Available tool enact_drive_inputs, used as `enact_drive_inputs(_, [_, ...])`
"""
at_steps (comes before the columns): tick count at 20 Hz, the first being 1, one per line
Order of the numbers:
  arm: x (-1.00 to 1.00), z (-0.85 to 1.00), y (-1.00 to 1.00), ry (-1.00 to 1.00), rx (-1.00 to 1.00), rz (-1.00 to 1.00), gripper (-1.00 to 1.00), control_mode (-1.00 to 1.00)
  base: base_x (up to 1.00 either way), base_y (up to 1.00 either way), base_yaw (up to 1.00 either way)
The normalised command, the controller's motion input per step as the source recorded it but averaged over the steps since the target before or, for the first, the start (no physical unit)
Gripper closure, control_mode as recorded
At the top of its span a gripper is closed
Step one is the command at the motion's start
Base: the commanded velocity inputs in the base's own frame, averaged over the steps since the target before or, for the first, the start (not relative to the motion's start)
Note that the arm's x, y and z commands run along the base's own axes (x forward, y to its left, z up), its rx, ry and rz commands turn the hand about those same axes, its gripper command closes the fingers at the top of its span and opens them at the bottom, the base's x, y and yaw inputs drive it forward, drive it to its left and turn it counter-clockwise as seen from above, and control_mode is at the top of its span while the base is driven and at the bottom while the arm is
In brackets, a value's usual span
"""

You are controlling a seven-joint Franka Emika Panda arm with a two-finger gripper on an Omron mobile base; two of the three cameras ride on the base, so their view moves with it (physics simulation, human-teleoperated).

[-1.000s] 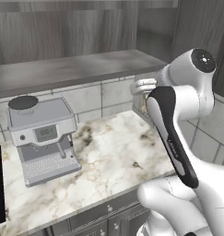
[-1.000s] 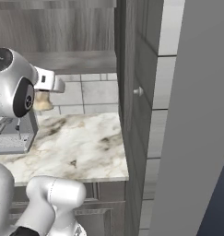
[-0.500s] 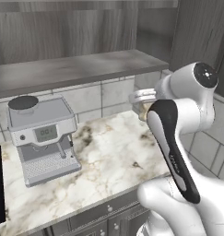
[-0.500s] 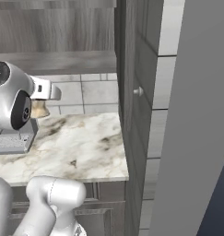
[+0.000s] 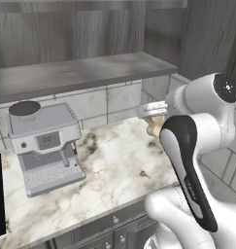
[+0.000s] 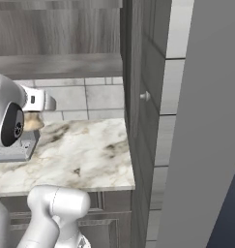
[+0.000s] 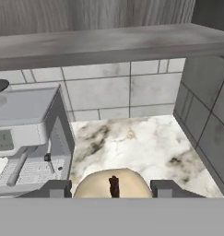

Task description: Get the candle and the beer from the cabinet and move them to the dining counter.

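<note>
My gripper (image 7: 112, 190) is shut on the candle (image 7: 112, 183), a cream-beige wax lump with a dark wick, squeezed between both fingertips (image 7: 56, 189). In the left base view the candle (image 5: 155, 128) hangs under the gripper (image 5: 152, 117), above the right end of the marble worktop. The right base view has the candle (image 6: 33, 123) beside the white wrist, with the gripper (image 6: 39, 110) over it. The cabinet (image 5: 80, 73) of grey-brown wood hangs above, its lowest shelf bare. Its open door (image 6: 138, 72) carries a small round knob. The beer and the dining counter are out of view.
A grey coffee machine (image 5: 42, 141) stands on the left of the marble worktop (image 5: 114, 165), below the cabinet shelf. Tiled wall closes the back and right side. The open door (image 6: 138, 72) stands at the worktop's right end. Grey drawer fronts (image 5: 114, 223) run under the worktop's edge.
The gripper has come down from just under the cabinet shelf toward the worktop with the candle still in it. The arm's elbow has dipped slightly.
</note>
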Motion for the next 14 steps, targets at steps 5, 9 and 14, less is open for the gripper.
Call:
enact_drive_inputs(5, [-0.08,0.00,-0.01,0.00,0.00,-0.11,1.00,-1.00,0.00,0.00,0.00])
enact_drive_inputs(9, [-0.02,0.00,0.00,0.00,0.00,-0.11,1.00,-1.00,0.00,0.00,0.00])
enact_drive_inputs(14, [-0.02,0.00,-0.01,0.00,0.00,-0.03,1.00,1.00,-0.16,-0.05,0.00])
